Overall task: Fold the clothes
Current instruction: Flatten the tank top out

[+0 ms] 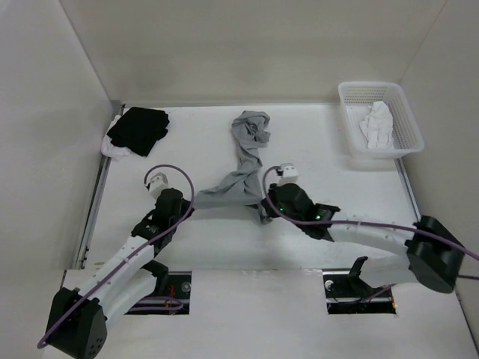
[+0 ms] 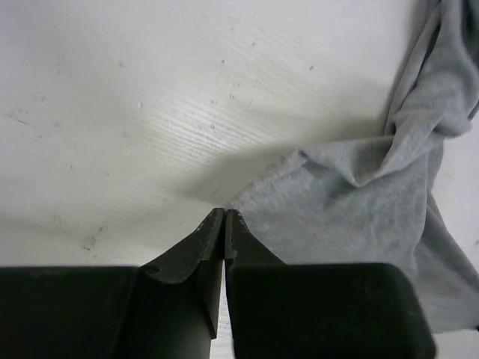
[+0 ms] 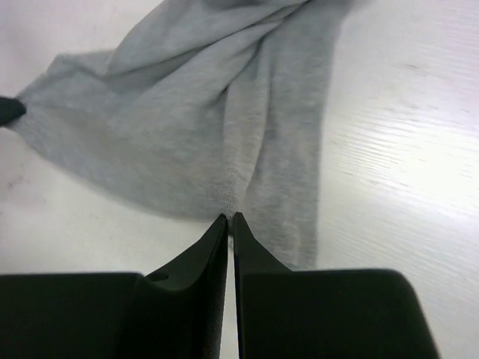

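We see the left gripper [image 2: 224, 215] clenched on a corner of the grey garment [image 2: 352, 209], right gripper [image 3: 230, 218] pinching its near hem; both a little above the table [image 2: 112, 112].

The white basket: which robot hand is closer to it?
Right. The right gripper grips the grey garment on the side toward the basket; the left gripper grips its opposite corner, farther away.

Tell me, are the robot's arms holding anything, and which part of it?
Yes. Both hold the grey garment. The left jaws pinch a corner of its near edge, and the right jaws pinch that near edge farther along.
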